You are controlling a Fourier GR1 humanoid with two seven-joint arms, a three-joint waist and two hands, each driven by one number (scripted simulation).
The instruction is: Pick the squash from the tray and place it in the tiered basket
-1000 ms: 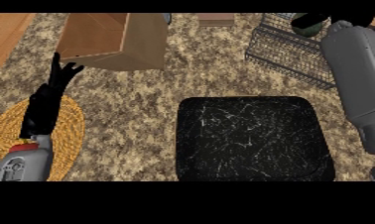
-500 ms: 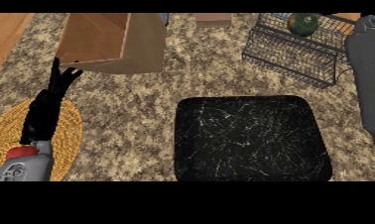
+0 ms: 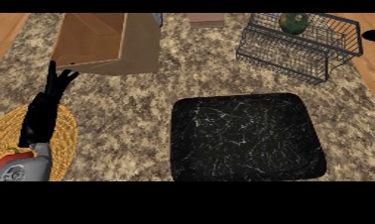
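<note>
Since the squash (image 3: 293,23) already sits in the top tier of the tiered basket (image 3: 300,49) at the counter's (image 3: 147,99) far right corner, the black tray (image 3: 245,139) near the front edge holds nothing and the placing looks done; the left hand (image 3: 45,109), fingers straight and empty, rests at the left edge over a woven mat (image 3: 62,139), well apart from the squash, and the right hand is out of view

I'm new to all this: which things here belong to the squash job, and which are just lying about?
Part of the job: squash, wire basket, black tray.
Lying about: wooden box, straw mat, small block; left hand rests open.
</note>
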